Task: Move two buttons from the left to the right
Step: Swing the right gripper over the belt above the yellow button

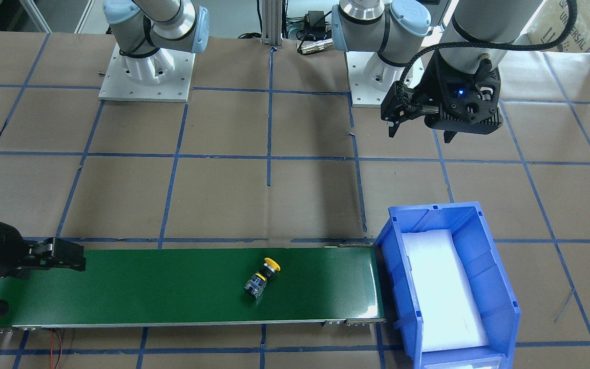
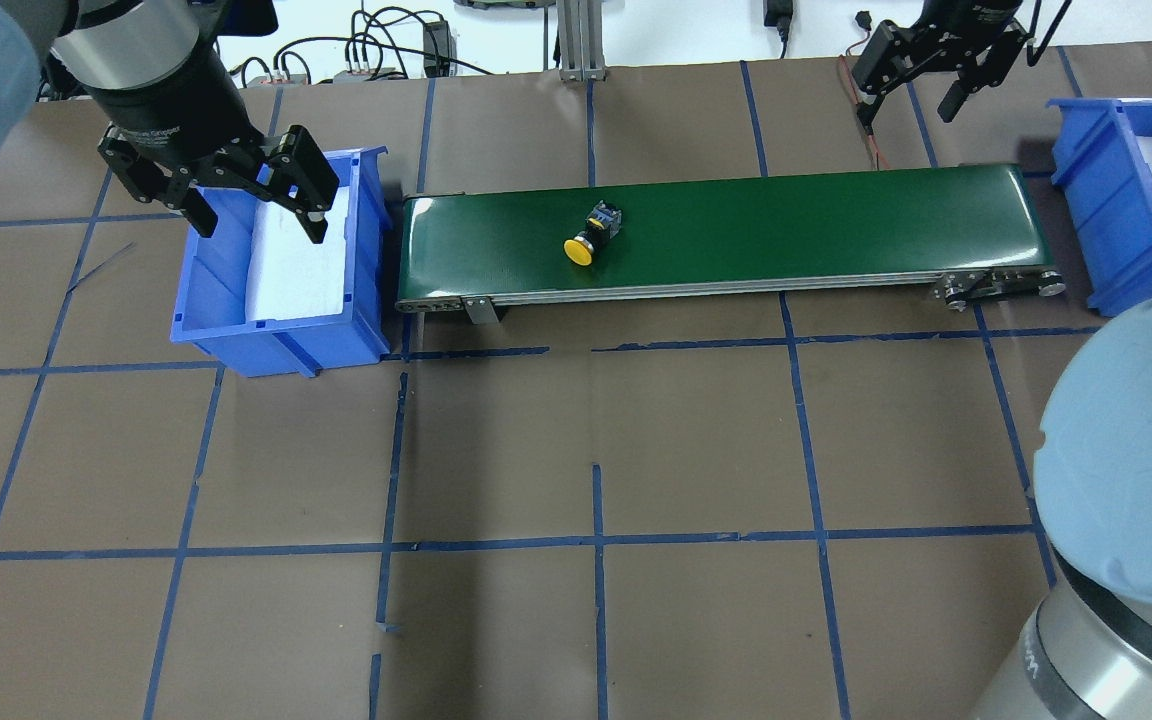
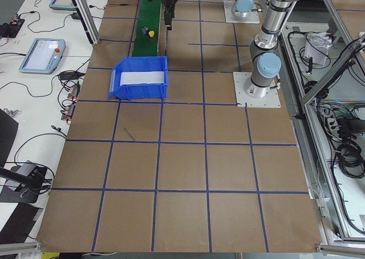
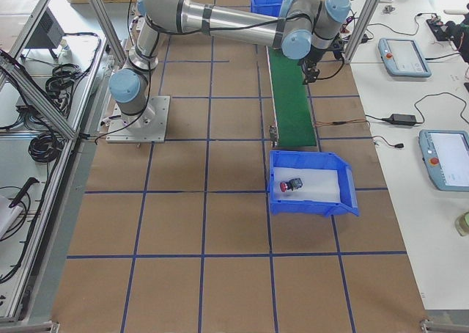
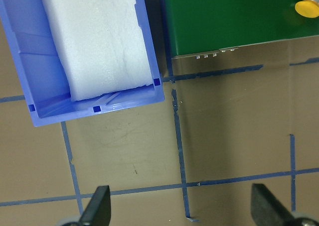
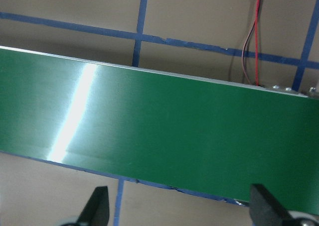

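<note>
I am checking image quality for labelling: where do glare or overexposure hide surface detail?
Right wrist view: a bright glare streak crosses the green conveyor belt. Front-facing view: the white foam pad in the blue plastic bin is overexposed, texture lost. Left wrist view: that pad shows texture.

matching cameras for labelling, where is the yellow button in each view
Front-facing: yellow button on the green belt, right of its middle.
Overhead: button on the belt's left third.
Exterior left: button tiny, near the top, on the belt.
Exterior right: not visible.
Left wrist: button's cap at the top right corner.
Right wrist: not in it.
Shared landmark: the green belt.
</note>
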Controlling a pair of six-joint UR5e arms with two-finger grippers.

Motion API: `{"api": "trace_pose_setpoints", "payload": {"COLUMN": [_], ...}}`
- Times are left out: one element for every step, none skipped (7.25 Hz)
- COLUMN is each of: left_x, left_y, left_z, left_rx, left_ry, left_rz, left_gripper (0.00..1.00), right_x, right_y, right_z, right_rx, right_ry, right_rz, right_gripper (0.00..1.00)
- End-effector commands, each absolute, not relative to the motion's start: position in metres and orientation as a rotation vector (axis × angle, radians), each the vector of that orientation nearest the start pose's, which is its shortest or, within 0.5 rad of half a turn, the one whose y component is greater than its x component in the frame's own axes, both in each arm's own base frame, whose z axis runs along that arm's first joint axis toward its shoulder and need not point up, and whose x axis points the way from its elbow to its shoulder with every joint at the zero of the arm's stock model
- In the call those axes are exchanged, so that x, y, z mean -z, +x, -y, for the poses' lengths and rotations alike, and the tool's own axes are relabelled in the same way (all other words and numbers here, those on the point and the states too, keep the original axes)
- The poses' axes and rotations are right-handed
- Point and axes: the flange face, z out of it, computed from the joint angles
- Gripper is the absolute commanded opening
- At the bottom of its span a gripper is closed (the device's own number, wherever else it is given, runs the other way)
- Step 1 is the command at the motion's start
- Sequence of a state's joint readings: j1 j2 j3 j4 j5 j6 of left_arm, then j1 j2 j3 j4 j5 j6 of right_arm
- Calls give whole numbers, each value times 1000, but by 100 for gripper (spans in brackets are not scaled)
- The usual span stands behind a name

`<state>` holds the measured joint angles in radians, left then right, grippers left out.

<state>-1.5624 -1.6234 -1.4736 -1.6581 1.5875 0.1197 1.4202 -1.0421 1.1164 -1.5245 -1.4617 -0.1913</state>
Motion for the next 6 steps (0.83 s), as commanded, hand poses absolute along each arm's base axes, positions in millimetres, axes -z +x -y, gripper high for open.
{"api": "trace_pose_setpoints", "payload": {"left_x": [-498,-499,-499,-496,-496,-493], "left_y": [-128,-128,-128,-128,-128,-128], "left_z": [512,511,511,512,512,514], "left_rx": [-76,-79,-78,-85,-85,-95], "left_ry": [176,178,176,176,176,176], "left_rz": [-3120,-3117,-3120,-3120,-3122,-3122], "left_gripper": [100,100,100,100,100,100], "right_x": [-381,-379,-378,-378,-381,-365], "right_y": [83,95,115,131,152,170], "right_z": [702,703,700,705,707,705], "right_rx": [-183,-178,-188,-109,-12,-21], "right_ry": [180,369,494,600,650,629], "right_rz": [-3003,-2998,-2988,-2988,-2995,-3049], "right_gripper": [100,100,100,100,100,100]}}
